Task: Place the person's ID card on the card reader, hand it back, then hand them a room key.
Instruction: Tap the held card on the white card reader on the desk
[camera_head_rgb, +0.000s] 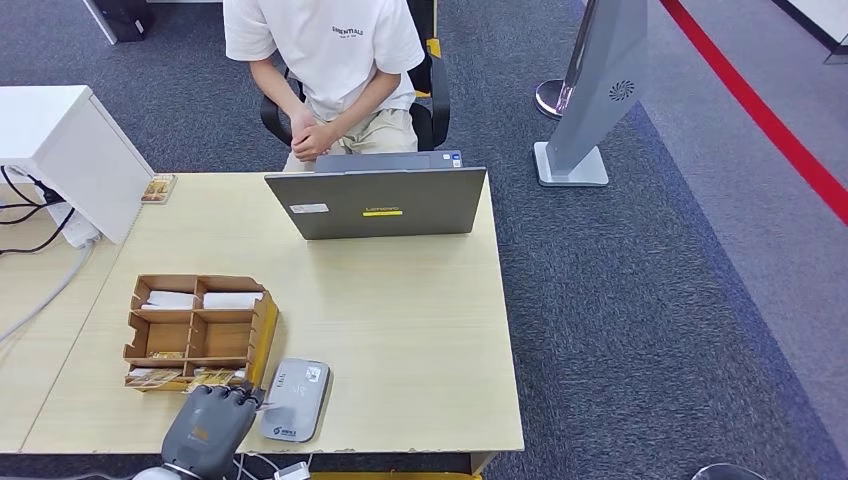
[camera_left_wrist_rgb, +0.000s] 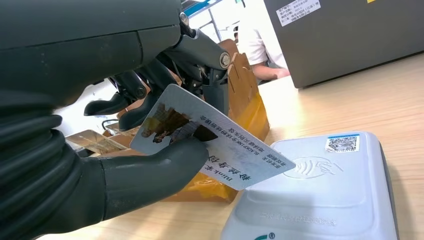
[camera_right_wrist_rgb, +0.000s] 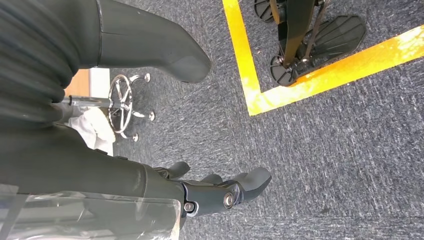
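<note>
A wooden table is shown from the head view, bounded by grey carpet crossed by a red line at 2 o'clock. At 12 o'clock a person in a white shirt is seated on a black chair, hands clasped, behind an open grey laptop whose lid back is turned toward the camera. A white cabinet is seen at 10 o'clock, and a grey floor stand at 1 o'clock, off the table. A brown cardboard organiser with several compartments is placed at 8 o'clock on the table; white cards are lodged in its far compartments and printed ones in its near row. Just beside its 4 o'clock corner a grey card reader is laid flat near the table's front edge.

The left hand is raised at 7 o'clock, beside the reader. In the left wrist view the ID card is seen pinched between the thick thumb and the darker fingers, tilted, with its free corner held over the reader's edge; whether card and reader touch cannot be told.

In the right wrist view the right hand is seen hanging above the carpet, its fingers loosely apart with nothing held. A yellow floor line and a chair's wheeled base are seen beyond it.
</note>
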